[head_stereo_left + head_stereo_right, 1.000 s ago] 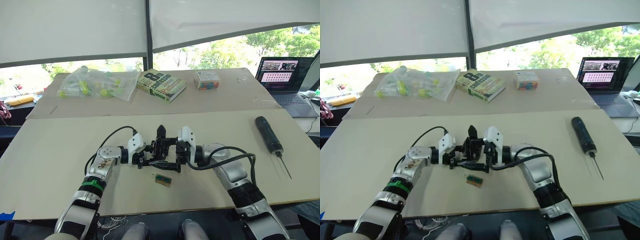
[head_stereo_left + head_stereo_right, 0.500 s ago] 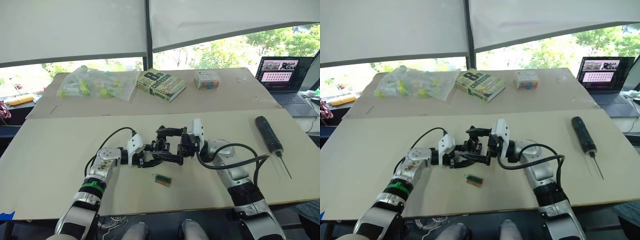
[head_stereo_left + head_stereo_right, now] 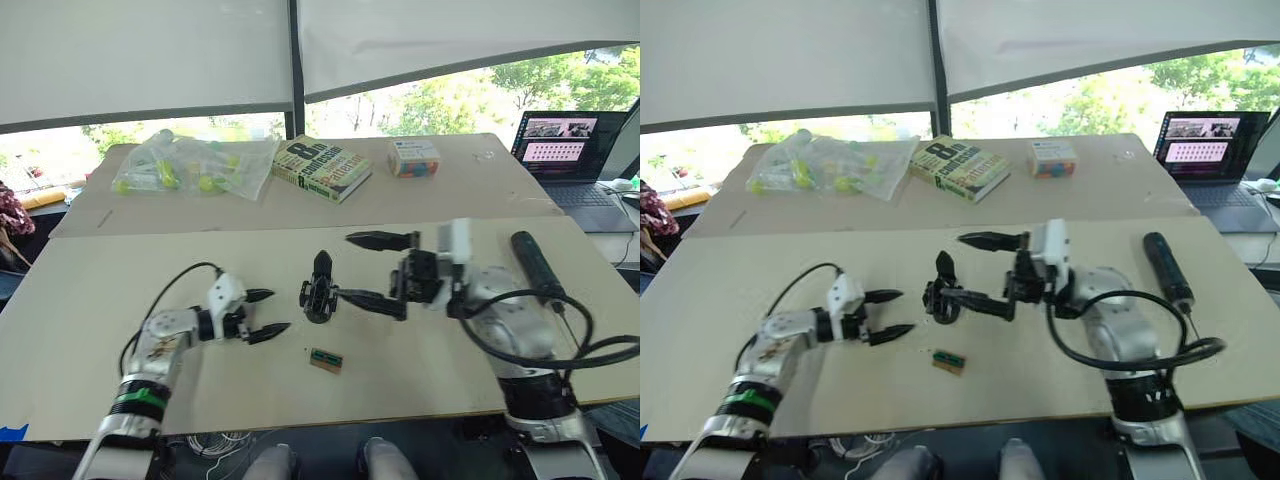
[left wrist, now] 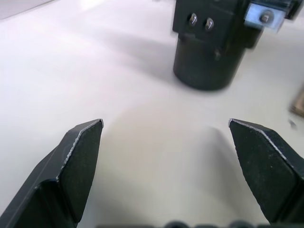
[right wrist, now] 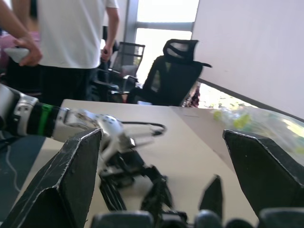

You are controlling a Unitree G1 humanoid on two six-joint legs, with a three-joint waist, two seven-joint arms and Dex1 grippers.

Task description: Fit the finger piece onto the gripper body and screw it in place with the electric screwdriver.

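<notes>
Right tool (image 3: pixel 375 270) wide open, empty, just right of the gripper body (image 3: pixel 318 292); left tool (image 3: pixel 268 312) open, left of it. Body upright on bench (image 3: pixel 80 300). Screwdriver (image 3: pixel 537 267) far right: approach along its barrel, grip mid-length.

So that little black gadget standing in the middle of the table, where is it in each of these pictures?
Left eye view: the gripper body stands mid-table, between both open grippers.
Right eye view: the same, slightly left of centre.
Left wrist view: its round dark base stands beyond the open fingers.
Right wrist view: too blurred to pick out with certainty.
Shared landmark: the small green-and-brown block lies on the table just nearer the robot.
</notes>
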